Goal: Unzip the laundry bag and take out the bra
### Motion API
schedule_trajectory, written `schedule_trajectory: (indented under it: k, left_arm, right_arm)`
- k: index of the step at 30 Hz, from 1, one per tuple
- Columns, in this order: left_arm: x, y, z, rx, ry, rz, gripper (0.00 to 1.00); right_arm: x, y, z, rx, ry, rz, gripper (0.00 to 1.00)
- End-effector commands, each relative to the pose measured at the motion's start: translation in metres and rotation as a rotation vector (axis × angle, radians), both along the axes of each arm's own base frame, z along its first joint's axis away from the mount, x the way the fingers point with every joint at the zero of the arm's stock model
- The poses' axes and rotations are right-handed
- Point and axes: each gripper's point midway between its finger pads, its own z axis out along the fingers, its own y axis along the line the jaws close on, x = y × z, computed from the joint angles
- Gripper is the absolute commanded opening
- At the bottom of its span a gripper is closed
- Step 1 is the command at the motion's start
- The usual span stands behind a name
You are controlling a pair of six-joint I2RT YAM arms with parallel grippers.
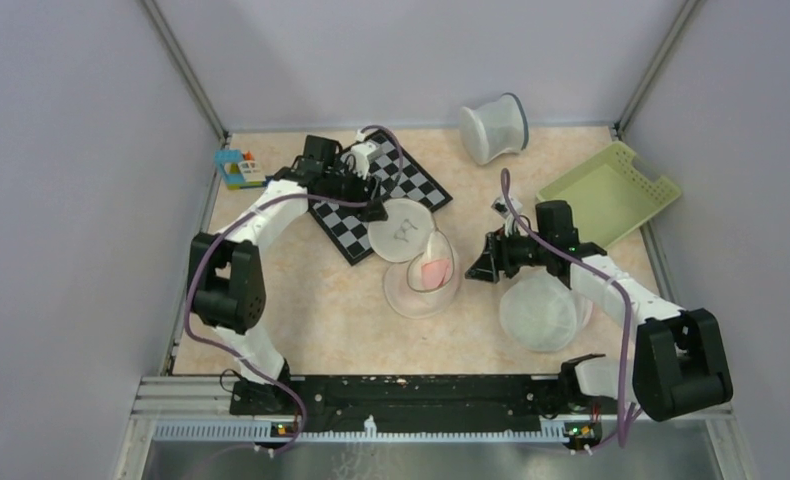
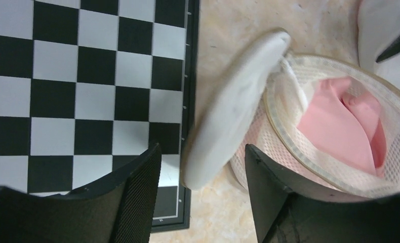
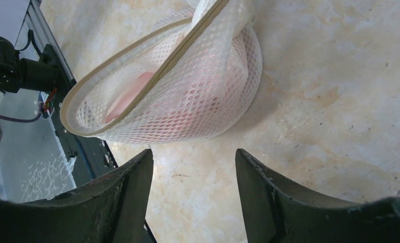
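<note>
The laundry bag lies unzipped in the middle of the table, its round lid flap with a small black drawing folded back toward the chessboard. The pale-pink bra lies inside the open bag. My left gripper is open at the flap's far-left edge; in the left wrist view the flap's lower end sits between the open jaws, with the bra to the right. My right gripper is open and empty just right of the bag; in the right wrist view it hovers short of the bag.
A chessboard lies behind the bag. A larger plain domed mesh bag sits under the right arm. A white cylindrical bin lies at the back, a green tray at the right, a small colourful box at the back left.
</note>
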Motion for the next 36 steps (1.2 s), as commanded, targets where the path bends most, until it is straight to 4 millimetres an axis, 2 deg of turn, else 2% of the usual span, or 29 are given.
schedule_trajectory:
  k: [1,5,9,14,18,21,24,31,36]
  left_arm:
    - [-0.018,-0.012,0.050,-0.008,-0.304,-0.137,0.67]
    - [-0.061,-0.042,0.051,-0.001,-0.402,-0.306,0.66]
    - [-0.101,-0.075,0.037,-0.029,-0.393,-0.460,0.64]
    - [-0.130,-0.105,0.011,-0.064,-0.307,-0.575,0.55]
    - [-0.143,-0.117,-0.010,-0.084,-0.297,-0.652,0.52]
    - [-0.151,-0.123,-0.017,-0.117,-0.315,-0.707,0.60]
    - [-0.157,-0.131,-0.029,-0.115,-0.340,-0.755,0.64]
    - [-0.161,-0.146,-0.049,-0.131,-0.377,-0.807,0.70]
    - [-0.150,-0.156,-0.057,-0.138,-0.397,-0.778,0.73]
  right_arm:
    - [0.001,0.004,-0.006,0.029,0.029,0.006,0.60]
    - [0.002,0.006,-0.012,0.041,0.067,0.001,0.57]
    - [0.006,0.009,-0.017,0.055,0.084,-0.006,0.55]
    - [0.010,0.015,-0.023,0.085,0.109,-0.013,0.46]
    - [0.012,0.024,-0.030,0.098,0.135,-0.004,0.38]
    - [0.013,0.030,-0.032,0.117,0.149,-0.003,0.33]
    - [0.014,0.034,-0.032,0.141,0.161,-0.002,0.30]
    - [0.013,0.043,-0.034,0.179,0.200,0.008,0.25]
    - [0.013,0.048,-0.033,0.200,0.215,0.028,0.23]
